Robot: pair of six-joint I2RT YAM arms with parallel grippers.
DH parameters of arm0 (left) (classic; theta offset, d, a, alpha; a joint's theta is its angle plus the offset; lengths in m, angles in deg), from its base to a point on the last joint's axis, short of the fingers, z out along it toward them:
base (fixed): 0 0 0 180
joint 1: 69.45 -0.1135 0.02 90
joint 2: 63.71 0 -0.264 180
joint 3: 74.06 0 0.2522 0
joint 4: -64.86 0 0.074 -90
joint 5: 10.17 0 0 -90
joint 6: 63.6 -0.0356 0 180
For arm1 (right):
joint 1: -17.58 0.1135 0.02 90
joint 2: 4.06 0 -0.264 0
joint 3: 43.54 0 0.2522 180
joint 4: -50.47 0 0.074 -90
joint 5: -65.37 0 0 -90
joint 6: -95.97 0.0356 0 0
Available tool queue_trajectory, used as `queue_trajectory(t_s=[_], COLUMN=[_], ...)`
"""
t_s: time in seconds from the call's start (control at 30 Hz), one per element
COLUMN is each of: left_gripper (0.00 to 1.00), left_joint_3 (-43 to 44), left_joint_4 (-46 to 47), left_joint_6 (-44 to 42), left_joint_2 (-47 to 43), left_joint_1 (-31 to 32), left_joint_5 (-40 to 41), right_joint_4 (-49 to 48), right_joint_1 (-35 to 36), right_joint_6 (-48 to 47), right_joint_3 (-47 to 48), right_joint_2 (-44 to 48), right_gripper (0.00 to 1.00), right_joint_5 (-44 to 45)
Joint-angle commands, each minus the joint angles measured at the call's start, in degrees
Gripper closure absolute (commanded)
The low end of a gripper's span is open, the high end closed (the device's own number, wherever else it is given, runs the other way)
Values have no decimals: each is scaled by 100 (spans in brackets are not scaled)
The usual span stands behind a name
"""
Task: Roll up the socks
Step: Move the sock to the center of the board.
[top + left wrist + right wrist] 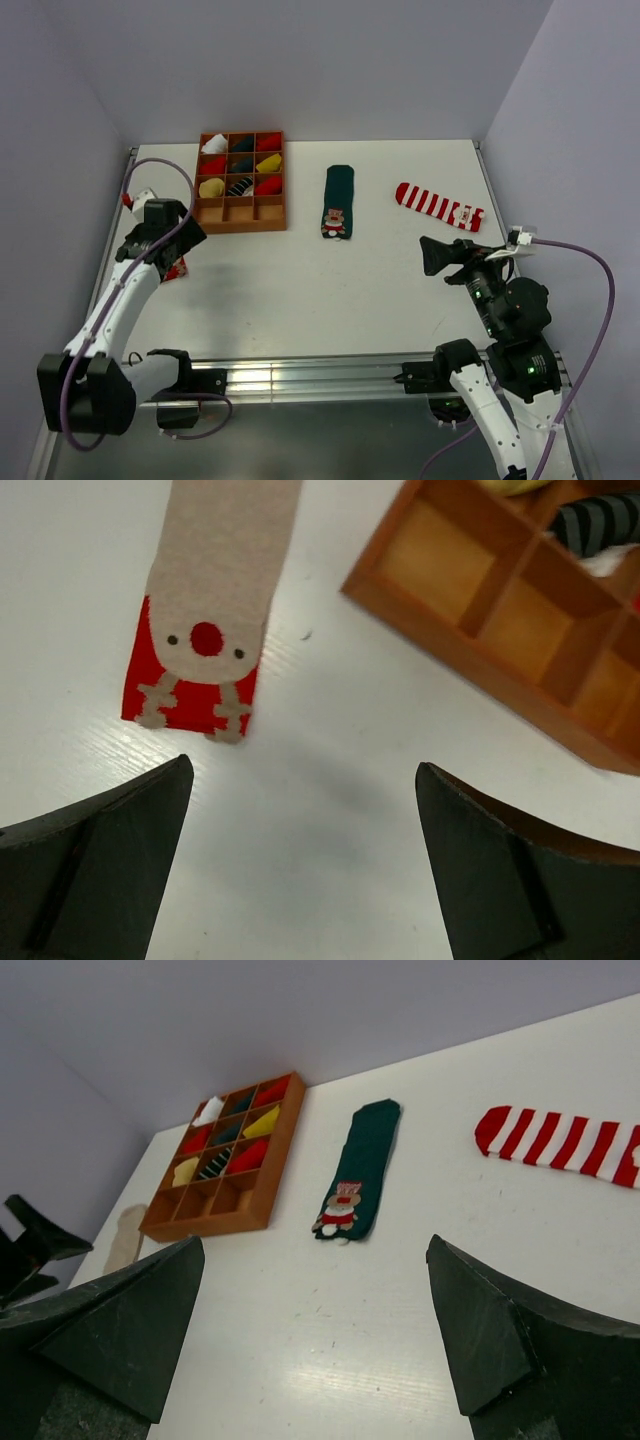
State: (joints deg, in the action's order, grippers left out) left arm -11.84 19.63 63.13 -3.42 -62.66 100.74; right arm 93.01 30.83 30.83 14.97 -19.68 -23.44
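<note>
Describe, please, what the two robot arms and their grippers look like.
The left arm and right arm have white links and black joints; the right shows small green lights. A purple cable loops from each wrist. The fingers are black wedges.

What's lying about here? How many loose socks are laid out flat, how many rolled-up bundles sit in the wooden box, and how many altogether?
Laid flat: 3 (beige sock, dark green sock, striped sock)
Rolled bundles in the wooden box: 9
Total: 12
</note>
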Motion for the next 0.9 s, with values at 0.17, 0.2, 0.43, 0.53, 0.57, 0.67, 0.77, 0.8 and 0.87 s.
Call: queue_trajectory(t_s=[0.17, 0.2, 0.43, 0.53, 0.57, 0.67, 0.77, 0.8, 0.87], left_gripper=[1, 1, 1, 1, 1, 1, 1, 1, 1], left_joint_3=[154, 172, 32, 92, 127, 14, -135, -171, -364], left_joint_4=[1001, 1028, 1204, 1108, 1012, 1010, 967, 932, 870], left_joint_6=[-271, -324, -500, -518, -509, -351, -70, 17, 404], left_joint_2=[1562, 1695, 2460, 2785, 2943, 3050, 3015, 2980, 2805], left_joint_1=[-1003, -1073, -1250, -1285, -1285, -1268, -1171, -1014, -751], left_joint_5=[-921, -948, -1221, -1238, -1490, -2036, -2581, -2783, -2881], right_joint_4=[-258, -258, -232, -188, -162, -109, -91, -91, -83], right_joint_1=[37, 37, 133, 256, 283, 379, 423, 423, 432], right_joint_6=[45, 45, -104, -148, -157, -183, -175, -183, -192], right_joint_3=[-212, -221, -265, -257, -230, -195, -204, -195, -195], right_joint_2=[217, 252, 656, 744, 762, 806, 867, 885, 911], right_gripper=[0, 0, 0, 0, 0, 0, 1, 1, 1], right_joint_5=[-585, -585, -269, -155, -128, 135, 223, 276, 303])
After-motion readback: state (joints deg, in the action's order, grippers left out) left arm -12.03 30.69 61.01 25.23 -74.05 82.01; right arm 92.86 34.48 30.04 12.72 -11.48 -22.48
